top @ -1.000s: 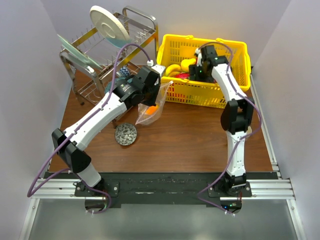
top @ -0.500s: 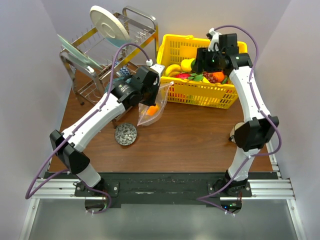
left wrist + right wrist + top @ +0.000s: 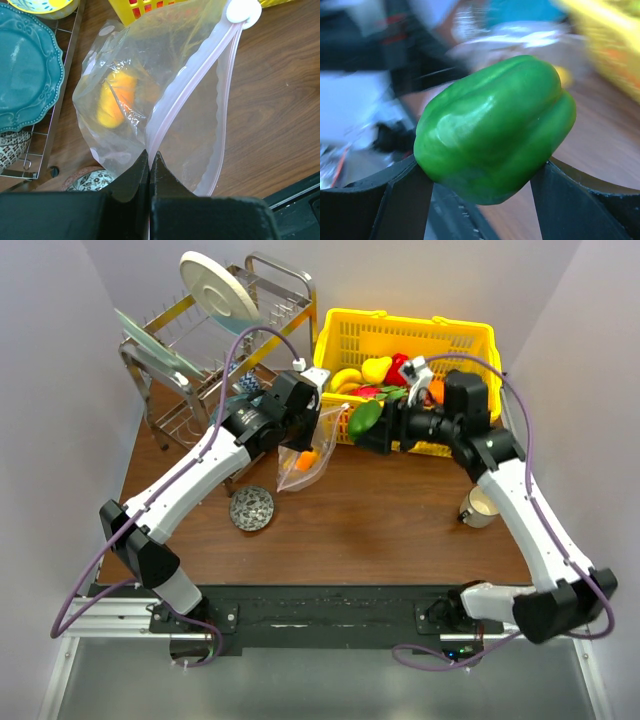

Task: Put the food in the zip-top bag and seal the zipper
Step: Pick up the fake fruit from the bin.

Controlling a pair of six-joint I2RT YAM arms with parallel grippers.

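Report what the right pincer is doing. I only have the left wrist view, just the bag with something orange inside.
Observer: The right pincer is shut on a green pepper.
Operator: Say where it is relative to the bag.
Observer: In the top view, the pepper hangs just right of the zip-top bag, near its top corner and by the front wall of the yellow basket.
Operator: List what's in the basket.
Observer: A banana and a red piece, among others.
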